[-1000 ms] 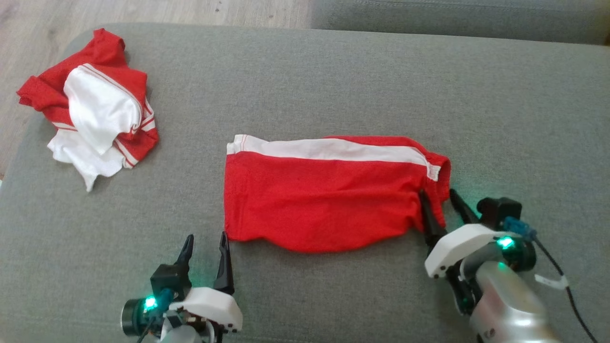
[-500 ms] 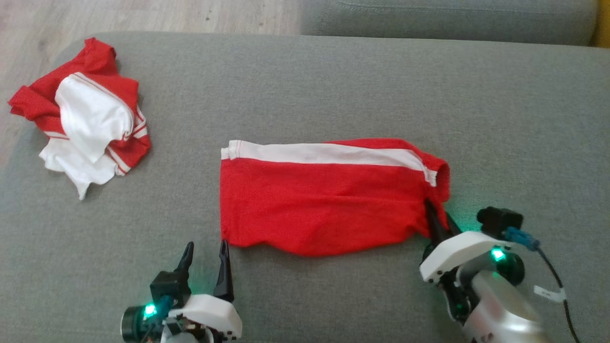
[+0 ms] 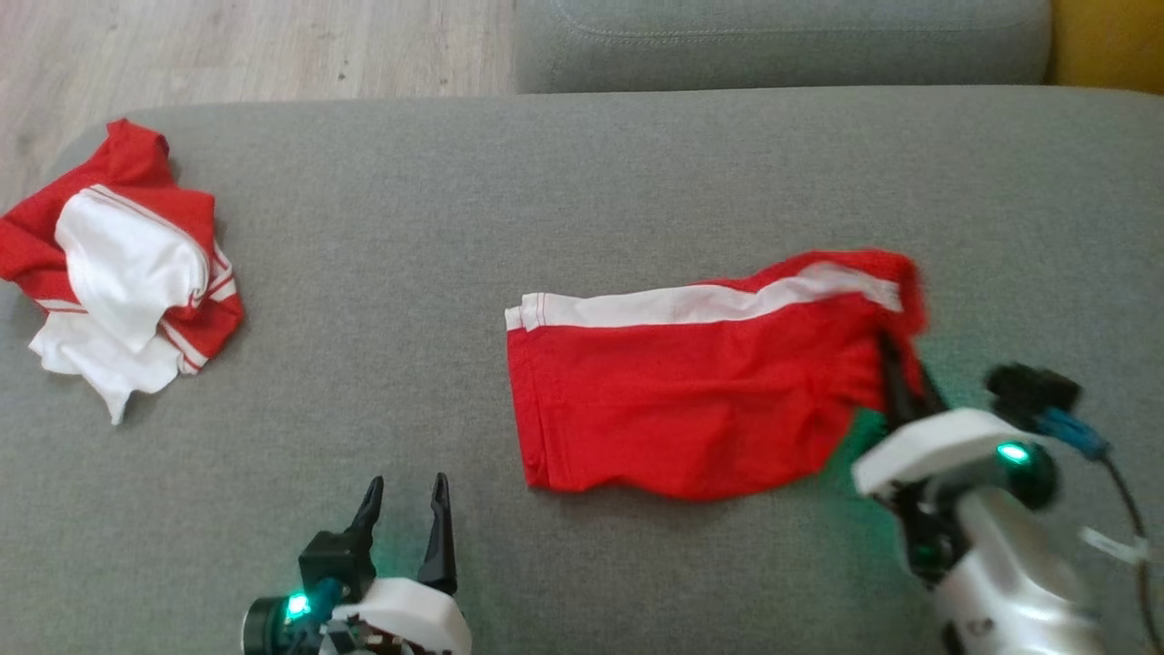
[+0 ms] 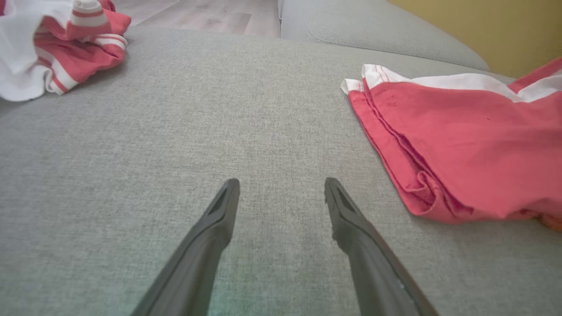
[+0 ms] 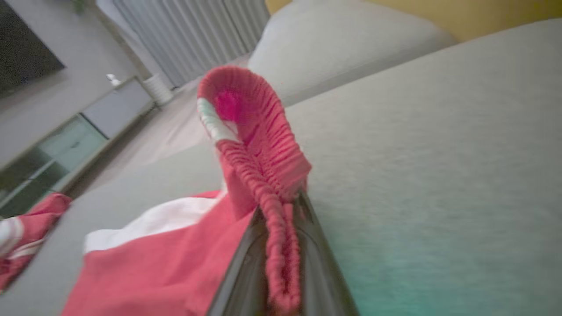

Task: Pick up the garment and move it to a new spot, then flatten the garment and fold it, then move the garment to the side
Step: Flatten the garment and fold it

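Now, the folding step.
Shorts (image 3: 682,400) look folded; right claw (image 3: 898,359) grips their waistband (image 5: 274,206), left claw (image 3: 407,482) gapes beside them; another fold remains.

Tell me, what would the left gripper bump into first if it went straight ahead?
Probably nothing but bare grey cushion: the left gripper points between the crumpled clothes and red shorts.

Red garment (image 5: 167,267), its elastic waistband (image 5: 263,145) between closed fingers (image 5: 248,267), over grey cushion (image 5: 439,153).
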